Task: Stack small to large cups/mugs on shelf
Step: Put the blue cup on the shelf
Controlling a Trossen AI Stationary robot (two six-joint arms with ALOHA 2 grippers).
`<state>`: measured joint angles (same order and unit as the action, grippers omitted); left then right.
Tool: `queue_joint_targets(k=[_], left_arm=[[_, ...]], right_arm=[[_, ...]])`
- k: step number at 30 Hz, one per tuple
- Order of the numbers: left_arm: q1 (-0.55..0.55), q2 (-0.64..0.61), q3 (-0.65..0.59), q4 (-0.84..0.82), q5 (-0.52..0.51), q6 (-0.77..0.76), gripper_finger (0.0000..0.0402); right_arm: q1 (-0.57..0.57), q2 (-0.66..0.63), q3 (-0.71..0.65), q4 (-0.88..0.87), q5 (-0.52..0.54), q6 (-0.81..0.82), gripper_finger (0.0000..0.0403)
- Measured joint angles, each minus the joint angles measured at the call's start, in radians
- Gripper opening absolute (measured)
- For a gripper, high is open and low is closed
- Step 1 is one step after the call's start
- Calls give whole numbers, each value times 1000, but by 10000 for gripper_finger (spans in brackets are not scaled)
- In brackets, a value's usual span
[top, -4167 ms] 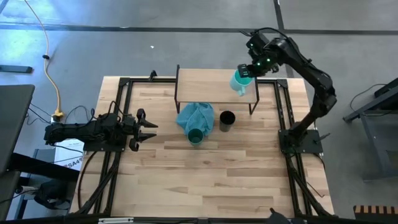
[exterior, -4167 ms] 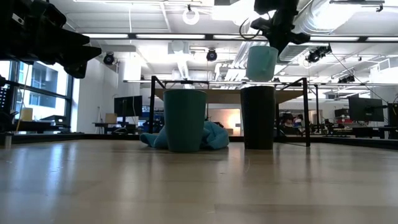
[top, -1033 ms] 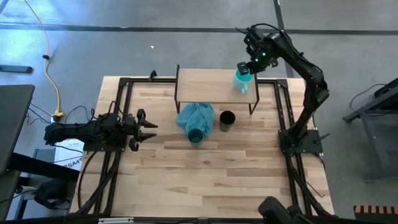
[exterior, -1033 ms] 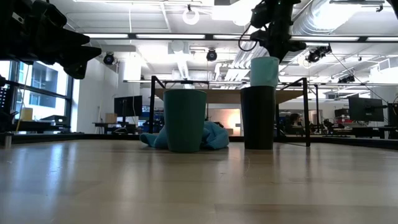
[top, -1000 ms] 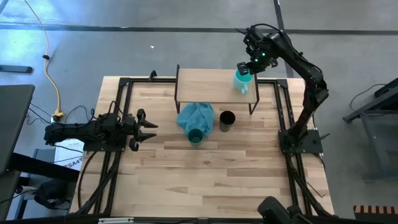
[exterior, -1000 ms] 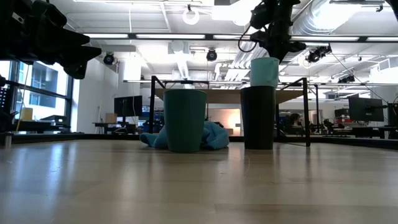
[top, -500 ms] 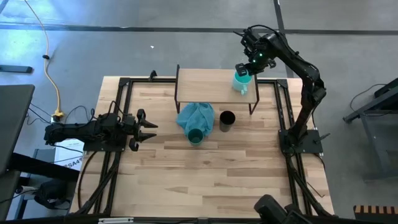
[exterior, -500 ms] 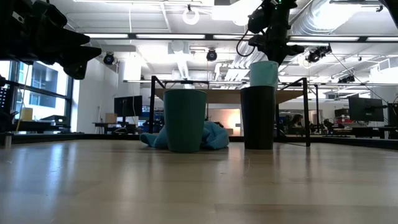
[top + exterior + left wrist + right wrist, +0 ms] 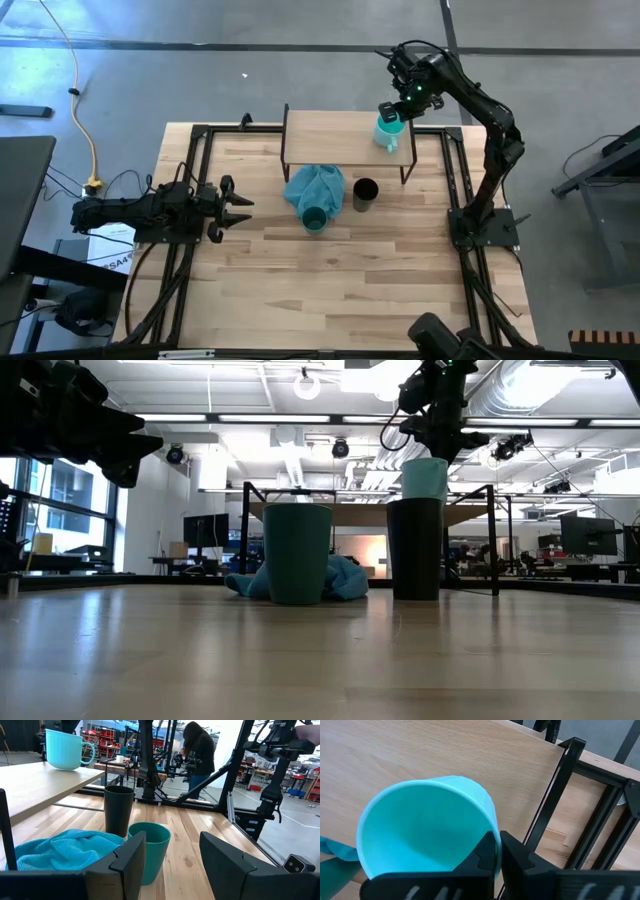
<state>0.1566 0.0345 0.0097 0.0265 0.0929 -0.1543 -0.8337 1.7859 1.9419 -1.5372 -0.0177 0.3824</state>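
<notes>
Here we see the right gripper (image 9: 497, 851), jaws together, just above the turquoise mug (image 9: 425, 827) right of frame centre.

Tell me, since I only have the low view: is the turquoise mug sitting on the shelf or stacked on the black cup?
Observer: On the shelf. From above, the light turquoise mug stands at the right end of the shelf. The black cup is on the table in front of it, apart.
Operator: Is the right gripper off the mug?
Observer: No. In its own wrist view, the right gripper is shut on the mug's rim.
Operator: And the left arm?
Observer: The left gripper waits open at the table's left side, touching nothing.
</notes>
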Motion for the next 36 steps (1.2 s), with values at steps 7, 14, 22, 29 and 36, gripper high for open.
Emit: queue_joint_targets(k=[7,14,22,29,36], left_arm=[[0,0,0,0,0,0,175],[0,0,0,0,0,0,175],[0,0,0,0,0,0,175],[0,0,0,0,0,-1,175],[0,0,0,0,0,-1,175]], right_arm=[[0,0,0,-2,0,-2,0],[3,1,0,-8,0,1,0],[3,1,0,-8,0,21,0],[9,1,0,-8,8,47,0],[15,1,0,-14,7,55,0]])
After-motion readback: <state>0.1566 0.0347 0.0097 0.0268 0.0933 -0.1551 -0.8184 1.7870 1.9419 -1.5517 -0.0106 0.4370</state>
